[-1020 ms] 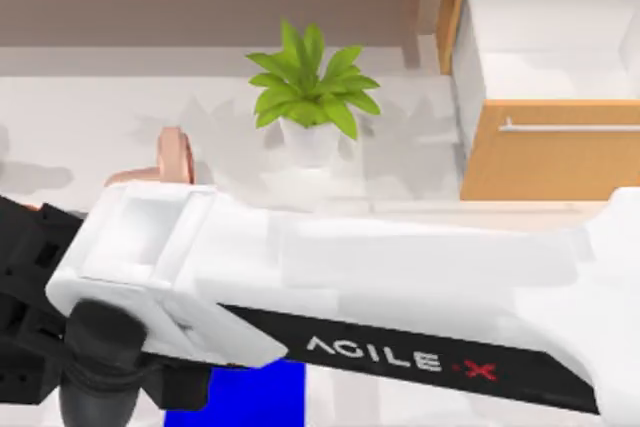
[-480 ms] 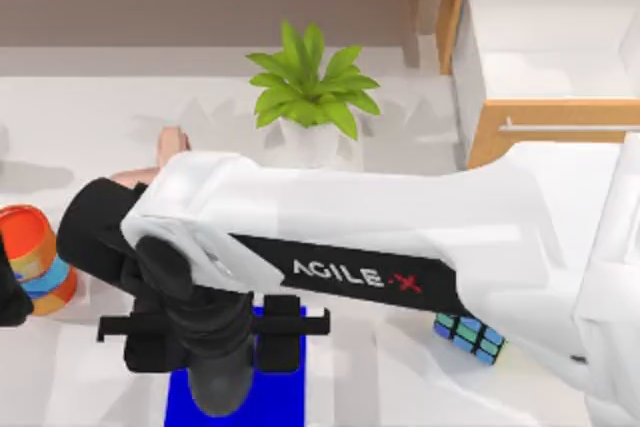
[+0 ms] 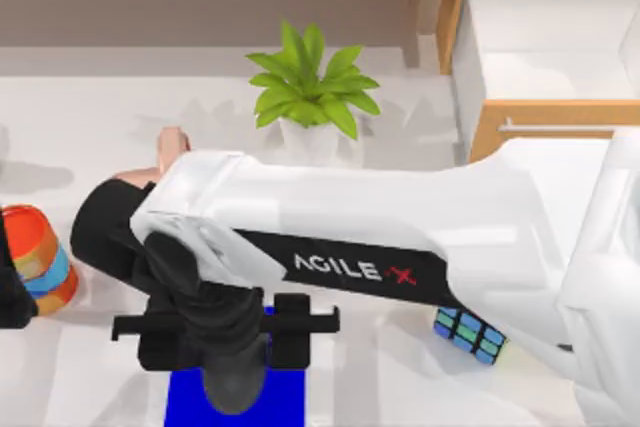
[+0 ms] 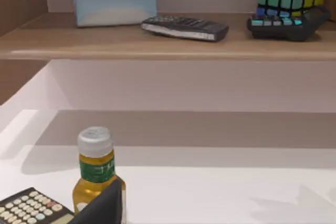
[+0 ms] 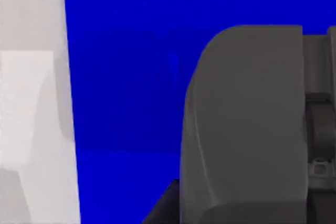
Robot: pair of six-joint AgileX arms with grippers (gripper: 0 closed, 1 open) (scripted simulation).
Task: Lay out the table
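Note:
The white table [image 3: 90, 127] spreads across the top view. My right arm reaches over it from the right. Its gripper [image 3: 228, 352] hangs above the small blue mat [image 3: 190, 402] at the front, with a dark grey computer mouse between the fingers. In the right wrist view the dark grey mouse is over the blue mat [image 5: 121, 77], beside bare table [image 5: 31, 103]. My left gripper [image 3: 10, 292] sits at the far left edge next to an orange and blue striped can [image 3: 38, 252].
A potted plant [image 3: 310, 92] stands at the back centre, with a pink object [image 3: 172, 152] to its left. A colour cube [image 3: 468, 335] lies front right. The wooden drawer cabinet [image 3: 540, 147] stands open back right. Near my left gripper [image 4: 105, 208] are a yellow bottle [image 4: 97, 171] and a calculator [image 4: 29, 211].
My right arm has drawn back to the right and its gripper has settled over the blue mat. The striped can and the colour cube have come into sight. My left arm has withdrawn leftward.

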